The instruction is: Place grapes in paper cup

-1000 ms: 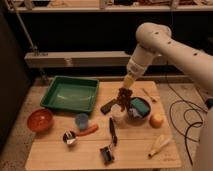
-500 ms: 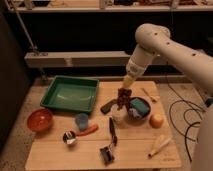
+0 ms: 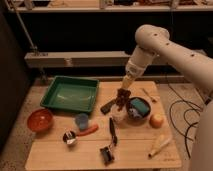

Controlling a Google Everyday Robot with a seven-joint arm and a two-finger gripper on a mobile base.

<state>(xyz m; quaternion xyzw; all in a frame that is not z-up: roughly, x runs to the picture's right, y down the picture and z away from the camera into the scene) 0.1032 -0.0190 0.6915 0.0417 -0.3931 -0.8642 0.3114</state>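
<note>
1. White robot arm slopes down from the upper right, wrist pointing downward over mid-table.
2. Gripper clamped on dark reddish-purple bumpy grape bunch.
3. Grapes hang just above small white cylindrical paper cup.

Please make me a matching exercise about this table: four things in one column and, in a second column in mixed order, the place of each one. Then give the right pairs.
Things
1. gripper
2. green tray
3. orange fruit
4. blue cup

Places
a. right of the dark bowl
b. just over the white paper cup
c. back left part of the table
d. in front of the tray, beside the carrot

Pairs: 1-b, 2-c, 3-a, 4-d
</note>
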